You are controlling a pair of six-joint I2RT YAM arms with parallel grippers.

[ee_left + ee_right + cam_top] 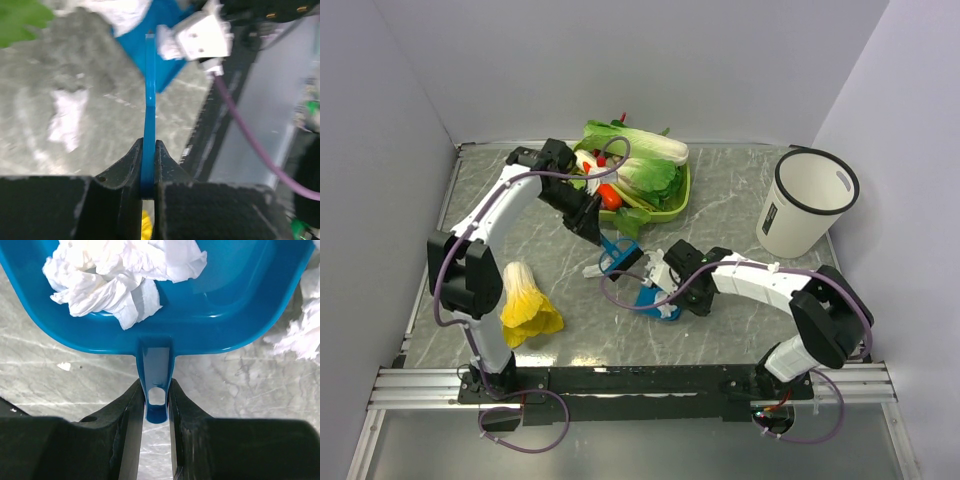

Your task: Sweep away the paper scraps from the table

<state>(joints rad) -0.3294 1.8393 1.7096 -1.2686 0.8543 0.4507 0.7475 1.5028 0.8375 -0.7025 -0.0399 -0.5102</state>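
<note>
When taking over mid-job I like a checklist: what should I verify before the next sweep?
1. Right jaws shut on dustpan handle: ok.
2. Left jaws shut on blue tool: ok.
3. Collected scraps inside the dustpan: ok.
4. No scraps left on table: not ok, a wad lies beside the dustpan.
5. Dustpan lip flat on table: cannot tell.
</note>
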